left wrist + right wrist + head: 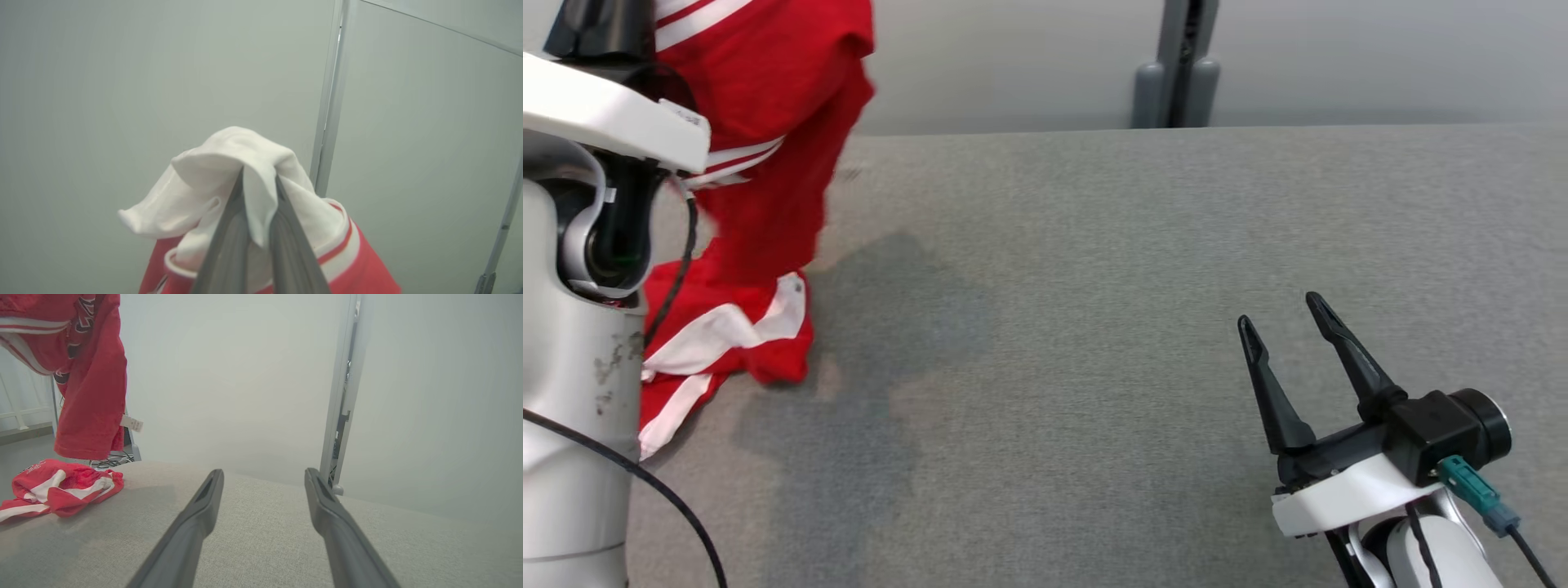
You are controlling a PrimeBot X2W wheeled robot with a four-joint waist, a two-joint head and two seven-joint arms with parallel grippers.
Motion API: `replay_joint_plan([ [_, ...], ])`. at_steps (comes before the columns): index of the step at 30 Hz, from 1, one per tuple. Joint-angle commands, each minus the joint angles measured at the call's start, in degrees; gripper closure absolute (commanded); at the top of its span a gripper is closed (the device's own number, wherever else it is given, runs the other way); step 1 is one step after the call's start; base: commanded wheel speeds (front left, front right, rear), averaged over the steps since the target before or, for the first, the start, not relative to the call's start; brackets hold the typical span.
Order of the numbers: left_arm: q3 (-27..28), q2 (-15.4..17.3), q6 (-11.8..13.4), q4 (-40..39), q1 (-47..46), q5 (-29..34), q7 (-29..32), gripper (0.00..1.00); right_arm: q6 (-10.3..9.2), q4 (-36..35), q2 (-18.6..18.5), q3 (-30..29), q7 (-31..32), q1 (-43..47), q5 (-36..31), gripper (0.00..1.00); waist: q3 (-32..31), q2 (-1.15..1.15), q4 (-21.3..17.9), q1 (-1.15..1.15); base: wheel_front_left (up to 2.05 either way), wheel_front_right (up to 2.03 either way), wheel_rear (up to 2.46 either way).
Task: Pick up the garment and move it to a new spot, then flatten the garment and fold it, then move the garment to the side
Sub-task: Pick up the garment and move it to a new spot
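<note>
Nearest the camera, the right gripper [1280, 310] is moving above the table's near right part, its two fingers pointing away and standing spread wide apart with nothing between them. On the near left, the pale left forearm [572, 343] is rising steeply. The left gripper [259, 175] is pinching its fingers shut on a white-trimmed fold of one garment [768, 98] and holding it up high. There are two garments, red with white stripes. One is hanging down from that grip, and the other is lying bunched on the table's left edge. The table [1135, 245], covered in grey fabric, is stretching away to a plain pale wall [1339, 57], where one grey upright post [1176, 65] is standing.
</note>
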Motion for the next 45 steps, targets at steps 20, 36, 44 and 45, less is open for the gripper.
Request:
replay_joint_plan([
  [20,-15.6,-7.9,1.6,-2.8,5.8,5.6,6.0,1.00,-0.02,-1.5,-0.3,-10.4,-1.7,-1.8,1.8,0.00,5.2,0.00,-23.1,0.00,0.00,0.00,0.00],
  [36,-27.0,-13.5,2.2,12.7,1.9,4.7,-0.9,0.00,-0.02,2.8,-0.3,-11.2,-3.7,-3.8,5.8,0.00,9.5,0.00,-32.3,0.00,0.00,0.00,0.00],
  [44,-30.7,-13.6,3.4,13.0,0.3,0.6,-6.0,0.00,-0.02,2.8,-0.4,-12.0,-3.7,-3.5,5.1,0.00,7.7,0.00,-29.6,0.00,0.00,0.00,0.00],
  [45,-30.4,-13.6,3.7,13.2,0.2,0.6,-6.8,0.00,-0.02,2.5,-0.4,-12.3,-3.7,-3.4,4.8,0.00,7.2,0.00,-28.8,0.00,0.00,0.00,0.00],
])
